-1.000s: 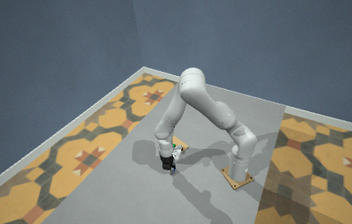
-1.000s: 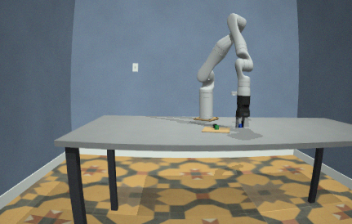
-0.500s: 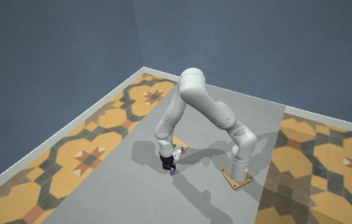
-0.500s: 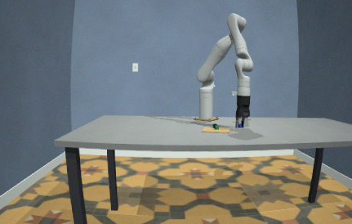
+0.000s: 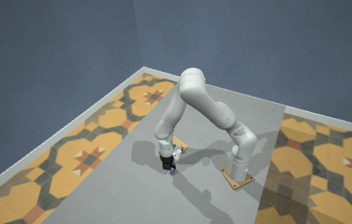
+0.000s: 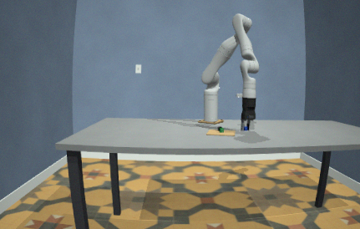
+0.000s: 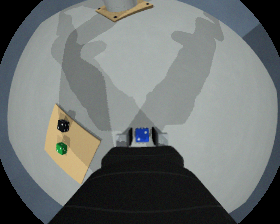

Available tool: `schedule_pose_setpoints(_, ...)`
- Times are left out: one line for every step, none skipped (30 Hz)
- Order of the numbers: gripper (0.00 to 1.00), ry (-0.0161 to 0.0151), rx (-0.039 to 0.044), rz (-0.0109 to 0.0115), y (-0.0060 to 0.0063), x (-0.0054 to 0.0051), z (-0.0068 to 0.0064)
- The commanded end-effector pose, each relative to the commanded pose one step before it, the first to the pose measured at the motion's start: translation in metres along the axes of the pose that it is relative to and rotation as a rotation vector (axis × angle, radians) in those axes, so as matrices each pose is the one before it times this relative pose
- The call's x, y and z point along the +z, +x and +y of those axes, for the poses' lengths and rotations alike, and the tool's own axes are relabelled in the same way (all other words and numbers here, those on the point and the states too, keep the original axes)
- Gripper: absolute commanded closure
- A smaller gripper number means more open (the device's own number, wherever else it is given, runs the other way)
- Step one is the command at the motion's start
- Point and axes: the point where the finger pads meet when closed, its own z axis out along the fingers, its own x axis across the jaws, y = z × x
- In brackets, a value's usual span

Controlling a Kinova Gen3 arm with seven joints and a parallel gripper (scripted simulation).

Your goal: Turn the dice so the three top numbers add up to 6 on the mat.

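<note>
1. wrist view: the gripper (image 5: pixel 172 172) (image 6: pixel 245 129) (image 7: pixel 142 133) is partly open, its fingers standing on either side of the blue die (image 5: pixel 174 170) (image 6: pixel 245 129) (image 7: pixel 142 134), with narrow gaps showing.
2. the blue die is off the mat (image 5: pixel 184 147) (image 6: pixel 227 134) (image 7: pixel 86 152), well apart from the other dice; i cannot tell whether its underside touches the table (image 5: pixel 100 184) (image 6: pixel 144 135) (image 7: pixel 141 70).
3. the black die (image 7: pixel 63 125) and the green die (image 5: pixel 174 145) (image 6: pixel 221 129) (image 7: pixel 61 148) are on the mat, near each other with a gap between them.
4. pale pips show on the dice, too small to add up reliably.
5. the fingers point down.
</note>
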Motion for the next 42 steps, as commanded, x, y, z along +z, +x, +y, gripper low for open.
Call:
schedule_pose_setpoints(0.30, -0.00141, 0.00005, 0.00055, 0.00013, -0.00045, 0.00048)
schedule_pose_setpoints(0.60, 0.00000, 0.00000, 0.00000, 0.00000, 0.00000, 0.00000)
schedule_pose_setpoints(0.60, 0.00000, 0.00000, 0.00000, 0.00000, 0.00000, 0.00000)
schedule_pose_setpoints(0.60, 0.00000, 0.00000, 0.00000, 0.00000, 0.00000, 0.00000)
schedule_pose_setpoints(0.60, 0.00000, 0.00000, 0.00000, 0.00000, 0.00000, 0.00000)
schedule_pose_setpoints(0.60, 0.00000, 0.00000, 0.00000, 0.00000, 0.00000, 0.00000)
schedule_pose_setpoints(0.60, 0.00000, 0.00000, 0.00000, 0.00000, 0.00000, 0.00000)
schedule_pose_setpoints(0.60, 0.00000, 0.00000, 0.00000, 0.00000, 0.00000, 0.00000)
schedule_pose_setpoints(0.60, 0.00000, 0.00000, 0.00000, 0.00000, 0.00000, 0.00000)
schedule_pose_setpoints(0.60, 0.00000, 0.00000, 0.00000, 0.00000, 0.00000, 0.00000)
schedule_pose_setpoints(0.60, 0.00000, 0.00000, 0.00000, 0.00000, 0.00000, 0.00000)
schedule_pose_setpoints(0.60, 0.00000, 0.00000, 0.00000, 0.00000, 0.00000, 0.00000)
schedule_pose_setpoints(0.60, 0.00000, 0.00000, 0.00000, 0.00000, 0.00000, 0.00000)
schedule_pose_setpoints(0.60, 0.00000, 0.00000, 0.00000, 0.00000, 0.00000, 0.00000)
schedule_pose_setpoints(0.60, 0.00000, 0.00000, 0.00000, 0.00000, 0.00000, 0.00000)
schedule_pose_setpoints(0.60, 0.00000, 0.00000, 0.00000, 0.00000, 0.00000, 0.00000)
schedule_pose_setpoints(0.60, 0.00000, 0.00000, 0.00000, 0.00000, 0.00000, 0.00000)
schedule_pose_setpoints(0.60, 0.00000, 0.00000, 0.00000, 0.00000, 0.00000, 0.00000)
schedule_pose_setpoints(0.60, 0.00000, 0.00000, 0.00000, 0.00000, 0.00000, 0.00000)
schedule_pose_setpoints(0.60, 0.00000, 0.00000, 0.00000, 0.00000, 0.00000, 0.00000)
schedule_pose_setpoints(0.60, 0.00000, 0.00000, 0.00000, 0.00000, 0.00000, 0.00000)
schedule_pose_setpoints(0.60, 0.00000, 0.00000, 0.00000, 0.00000, 0.00000, 0.00000)
schedule_pose_setpoints(0.60, 0.00000, 0.00000, 0.00000, 0.00000, 0.00000, 0.00000)
schedule_pose_setpoints(0.60, 0.00000, 0.00000, 0.00000, 0.00000, 0.00000, 0.00000)
schedule_pose_setpoints(0.60, 0.00000, 0.00000, 0.00000, 0.00000, 0.00000, 0.00000)
schedule_pose_setpoints(0.60, 0.00000, 0.00000, 0.00000, 0.00000, 0.00000, 0.00000)
schedule_pose_setpoints(0.60, 0.00000, 0.00000, 0.00000, 0.00000, 0.00000, 0.00000)
schedule_pose_setpoints(0.60, 0.00000, 0.00000, 0.00000, 0.00000, 0.00000, 0.00000)
schedule_pose_setpoints(0.60, 0.00000, 0.00000, 0.00000, 0.00000, 0.00000, 0.00000)
schedule_pose_setpoints(0.60, 0.00000, 0.00000, 0.00000, 0.00000, 0.00000, 0.00000)
schedule_pose_setpoints(0.60, 0.00000, 0.00000, 0.00000, 0.00000, 0.00000, 0.00000)
schedule_pose_setpoints(0.60, 0.00000, 0.00000, 0.00000, 0.00000, 0.00000, 0.00000)
schedule_pose_setpoints(0.60, 0.00000, 0.00000, 0.00000, 0.00000, 0.00000, 0.00000)
schedule_pose_setpoints(0.60, 0.00000, 0.00000, 0.00000, 0.00000, 0.00000, 0.00000)
schedule_pose_setpoints(0.60, 0.00000, 0.00000, 0.00000, 0.00000, 0.00000, 0.00000)
schedule_pose_setpoints(0.60, 0.00000, 0.00000, 0.00000, 0.00000, -0.00003, 0.00000)
schedule_pose_setpoints(0.60, 0.00000, 0.00000, 0.00000, 0.00000, -0.00021, 0.00000)
schedule_pose_setpoints(0.60, 0.00000, -0.00001, 0.00000, 0.00000, -0.00054, 0.00000)
schedule_pose_setpoints(0.60, 0.00000, -0.00001, 0.00000, 0.00000, -0.00098, 0.00000)
schedule_pose_setpoints(0.60, 0.00000, 0.00000, 0.00000, 0.00000, -0.00150, 0.00000)
schedule_pose_setpoints(0.60, 0.00001, 0.00001, 0.00000, 0.00000, -0.00207, -0.00001)
schedule_pose_setpoints(0.60, -0.00001, -0.00001, 0.00000, 0.00000, -0.00267, 0.00001)
